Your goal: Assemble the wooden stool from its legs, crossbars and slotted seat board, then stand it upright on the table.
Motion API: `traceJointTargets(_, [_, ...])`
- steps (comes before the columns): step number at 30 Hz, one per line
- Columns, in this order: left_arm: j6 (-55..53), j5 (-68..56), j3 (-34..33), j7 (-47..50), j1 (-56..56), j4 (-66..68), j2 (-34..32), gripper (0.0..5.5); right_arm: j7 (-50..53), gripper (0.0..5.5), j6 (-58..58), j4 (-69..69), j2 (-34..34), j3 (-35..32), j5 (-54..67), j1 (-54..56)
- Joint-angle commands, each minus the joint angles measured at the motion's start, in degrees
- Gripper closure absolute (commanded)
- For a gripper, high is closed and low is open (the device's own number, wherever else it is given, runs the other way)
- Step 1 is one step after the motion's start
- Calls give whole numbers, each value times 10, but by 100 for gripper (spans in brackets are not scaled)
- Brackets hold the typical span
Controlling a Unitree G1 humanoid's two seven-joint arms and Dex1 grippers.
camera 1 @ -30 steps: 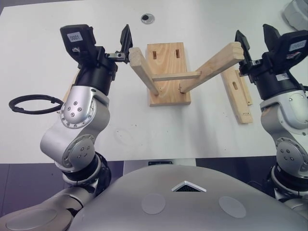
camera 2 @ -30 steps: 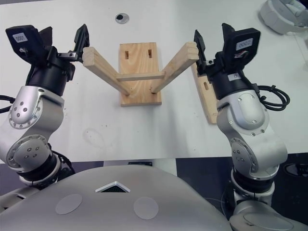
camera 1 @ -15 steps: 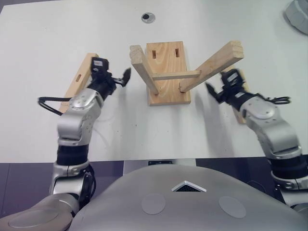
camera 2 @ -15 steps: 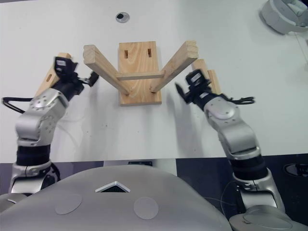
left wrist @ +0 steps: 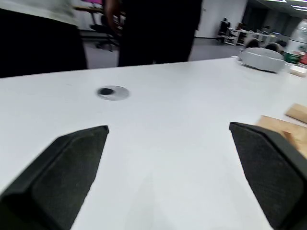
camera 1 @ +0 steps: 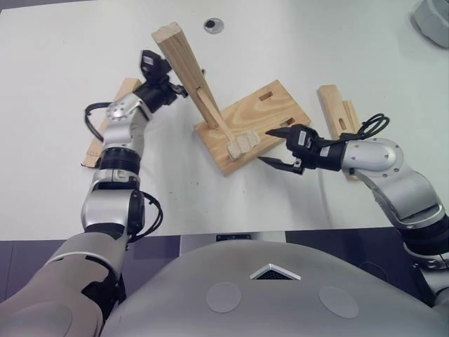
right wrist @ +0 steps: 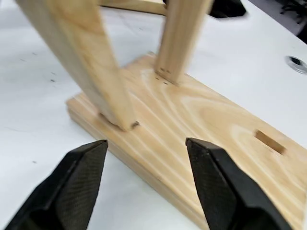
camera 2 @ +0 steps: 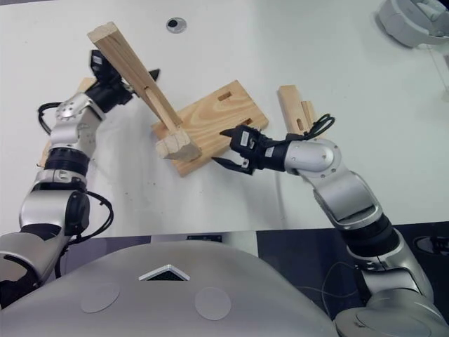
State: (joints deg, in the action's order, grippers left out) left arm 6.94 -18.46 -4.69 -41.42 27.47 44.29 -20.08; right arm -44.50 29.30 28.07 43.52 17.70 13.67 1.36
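The slotted seat board point(camera 1: 256, 119) lies flat and skewed on the table. A leg frame stands on it. One leg point(camera 1: 188, 74) slants up to the far left, and the other leg's top end point(camera 1: 238, 145) is in the air above the board's near corner. My left gripper point(camera 1: 181, 84) is open at the slanted leg's far side. Nothing lies between its fingers point(left wrist: 76, 158) in the left wrist view. My right gripper point(camera 1: 280, 147) is open just off the board's near right edge. In the right wrist view its fingers point(right wrist: 72, 187) face both legs point(right wrist: 81, 62) and the crossbar point(right wrist: 139, 5).
A spare leg point(camera 1: 105, 130) lies under my left arm at the table's left. More loose wooden parts point(camera 1: 335, 111) lie right of the board, behind my right arm. A round cable hole point(camera 1: 214, 27) sits at the back. A white object point(camera 1: 433, 12) is at the far right corner.
The board has turned and the leg frame has turned with it. My left gripper has come down to the slanted leg. My right gripper has swung in to the board's near edge.
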Motion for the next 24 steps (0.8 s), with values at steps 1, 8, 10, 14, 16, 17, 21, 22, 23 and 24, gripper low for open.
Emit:
traceJointTargets(1, [-68,40,-40,60,-241,-267,-79,85,15,245,-85,-118,49,-96,-38,-22])
traceJointTargets(8, [-290,73,80,72,-426,-618,-117,85,107,245,-223,-444,-61,-65,-129,147])
traceJointTargets(10, [-315,112,115,84,-403,-607,-117,85,104,245,-264,-550,-74,-24,-181,189])
traceJointTargets(14, [-348,144,159,101,-359,-582,-93,85,39,245,-352,-658,-97,12,-209,236])
traceJointTargets(16, [-335,155,166,111,-324,-546,-80,85,-16,245,-379,-634,-84,-1,-180,224])
traceJointTargets(17, [-318,158,166,117,-303,-522,-72,85,-40,245,-382,-608,-72,-13,-162,212])
traceJointTargets(21, [-202,146,133,141,-173,-353,-9,85,-123,245,-324,-433,-21,-45,-94,134])
traceJointTargets(22, [-172,148,127,143,-141,-304,1,85,-135,245,-302,-388,-14,-49,-80,112])
traceJointTargets(23, [-142,140,114,139,-102,-245,14,85,-144,245,-276,-337,-9,-50,-66,86])
traceJointTargets(24, [-112,135,105,136,-70,-193,25,85,-151,245,-255,-292,-3,-49,-56,61])
